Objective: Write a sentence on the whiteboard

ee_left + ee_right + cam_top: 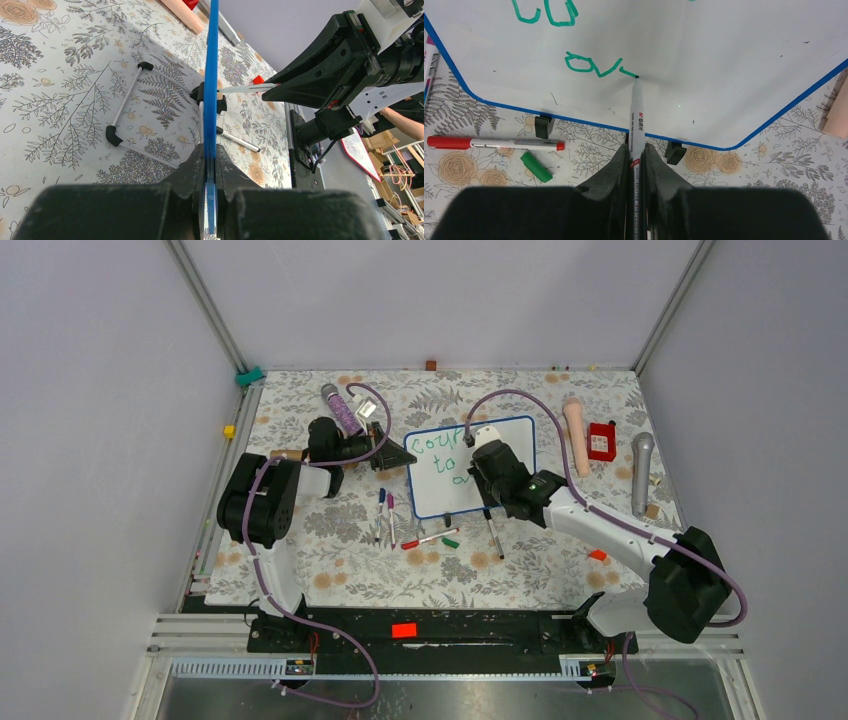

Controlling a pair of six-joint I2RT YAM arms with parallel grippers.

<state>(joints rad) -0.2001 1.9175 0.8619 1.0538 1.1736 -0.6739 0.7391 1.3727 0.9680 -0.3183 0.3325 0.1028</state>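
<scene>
The right gripper (636, 150) is squeezed tight on a marker (637, 110). The marker's tip touches the whiteboard (734, 60), right at the end of the last green stroke. The left gripper (210, 157) is pinched tight on the whiteboard's left edge, on its thin blue frame.

The whiteboard stands on its lower edge on the flowered table (744, 200), with two small black feet (542, 126) under that edge. The sentence (589, 65) is written in green on the whiteboard. Its lowest line shows "ov" and one small stroke. In the top view, the right arm hides part of the lines above.

Just below the whiteboard's lower edge lie a red marker (494, 143) and a green cap (536, 167). A few more pens (388, 520) lie there too. Behind the whiteboard a thin metal stand (130, 100) lies flat. To the right of the whiteboard sit a red box (601, 441) and a grey microphone (641, 472).
</scene>
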